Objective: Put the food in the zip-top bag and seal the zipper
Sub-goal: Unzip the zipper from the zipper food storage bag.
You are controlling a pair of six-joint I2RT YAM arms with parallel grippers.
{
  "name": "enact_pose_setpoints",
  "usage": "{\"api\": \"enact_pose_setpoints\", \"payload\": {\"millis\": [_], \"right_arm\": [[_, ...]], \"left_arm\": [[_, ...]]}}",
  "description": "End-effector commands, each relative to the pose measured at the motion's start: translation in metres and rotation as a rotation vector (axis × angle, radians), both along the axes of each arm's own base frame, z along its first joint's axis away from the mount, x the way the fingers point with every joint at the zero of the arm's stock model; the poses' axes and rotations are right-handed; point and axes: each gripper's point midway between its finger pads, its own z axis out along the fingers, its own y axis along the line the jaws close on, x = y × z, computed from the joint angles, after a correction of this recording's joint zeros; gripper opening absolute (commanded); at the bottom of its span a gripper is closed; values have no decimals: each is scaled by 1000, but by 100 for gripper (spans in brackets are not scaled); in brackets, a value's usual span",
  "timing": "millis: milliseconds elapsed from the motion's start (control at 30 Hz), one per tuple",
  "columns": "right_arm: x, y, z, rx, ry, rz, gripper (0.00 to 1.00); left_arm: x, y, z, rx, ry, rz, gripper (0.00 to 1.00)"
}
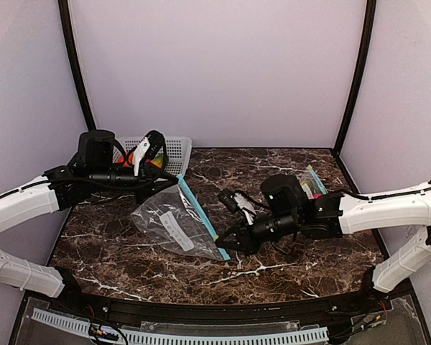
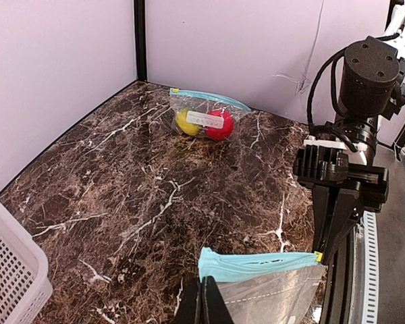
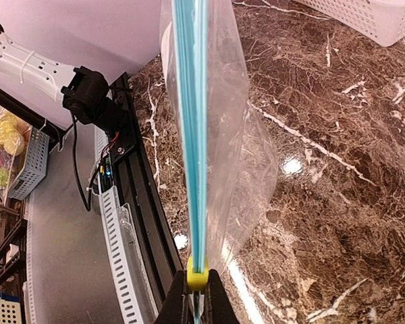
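A clear zip-top bag [image 1: 174, 223] with a blue zipper strip [image 1: 201, 215] hangs over the table between both grippers; I see nothing inside it. My left gripper [image 2: 206, 307] is shut on the strip's far end [image 2: 256, 265]. My right gripper [image 3: 197, 300] is shut on the near end, at the yellow slider [image 3: 197, 278]. In the top view the left gripper [image 1: 174, 177] and right gripper [image 1: 226, 248] hold the strip taut. The food, red and orange fruits [image 1: 132, 157], lies in the white basket [image 1: 176, 149], partly hidden by the left arm.
A second zip-top bag [image 2: 204, 123] holding a yellow and a red fruit lies at the table's back right corner [image 1: 312, 185]. The basket's corner [image 2: 10, 270] is close beside the left wrist. Purple walls enclose three sides. A slotted rail [image 3: 121, 250] runs along the near edge.
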Motion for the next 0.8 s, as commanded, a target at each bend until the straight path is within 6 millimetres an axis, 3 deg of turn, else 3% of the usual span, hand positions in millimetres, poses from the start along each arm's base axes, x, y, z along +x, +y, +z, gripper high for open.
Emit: {"api": "enact_pose_setpoints", "payload": {"millis": [0,767], "right_arm": [[-28,-17,-28,-110,92,50,0],[-44,-27,-33,-151,123,67,0]], "left_arm": [[14,14,21,-29,-75,80,1],[17,15,17,-23,-63,89,1]]}}
